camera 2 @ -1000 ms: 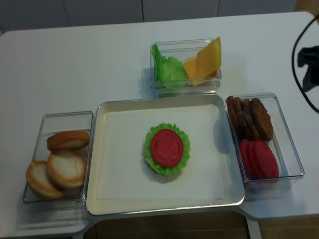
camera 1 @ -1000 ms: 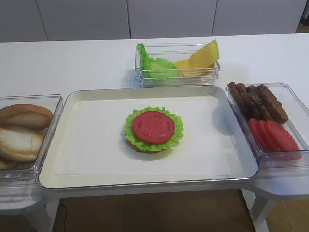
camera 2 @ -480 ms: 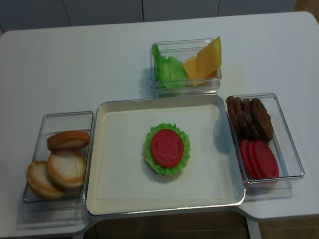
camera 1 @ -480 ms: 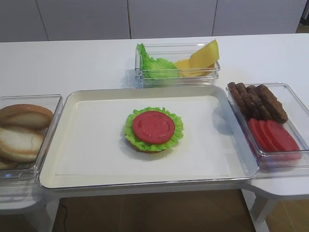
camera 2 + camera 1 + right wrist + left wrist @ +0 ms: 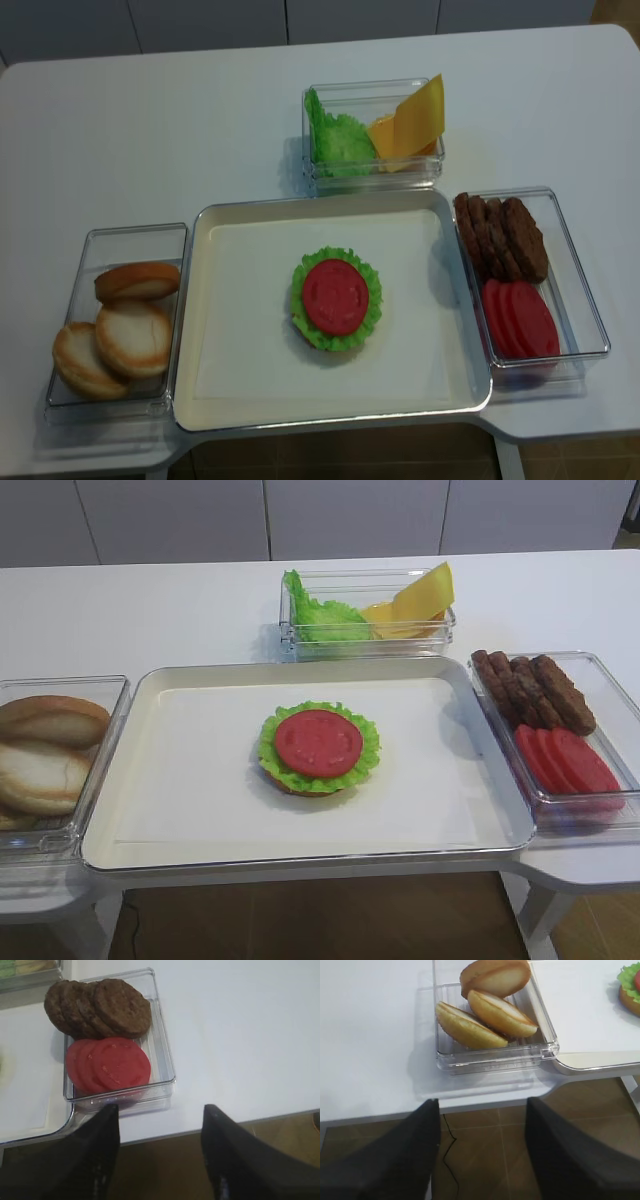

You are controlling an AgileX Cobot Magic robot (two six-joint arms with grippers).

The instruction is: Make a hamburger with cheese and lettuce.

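Observation:
The hamburger point(image 5: 318, 747) sits mid-tray: a brown bun base, a frilly green lettuce disc point(image 5: 365, 763) and a red round slice on top; it also shows in the realsense view point(image 5: 336, 298) and at the left wrist view's edge point(image 5: 630, 987). Cheese slices point(image 5: 420, 598) lean in the back box beside spare lettuce point(image 5: 320, 618); both show in the realsense view, the cheese point(image 5: 412, 125) right of the lettuce point(image 5: 338, 142). My right gripper point(image 5: 159, 1110) is open and empty over the table's front edge near the patty box. My left gripper point(image 5: 482, 1104) is open and empty in front of the bun box. Neither gripper shows in the exterior views.
A clear box point(image 5: 575, 810) at right holds brown patties point(image 5: 530, 688) and red slices point(image 5: 565, 760). A clear box point(image 5: 495, 1057) at left holds bun halves point(image 5: 495, 1007). The white tray point(image 5: 180, 810) fills the table's middle. White tabletop lies behind.
In the realsense view a black arm part at the right edge has gone out of view. The food and boxes have not moved.

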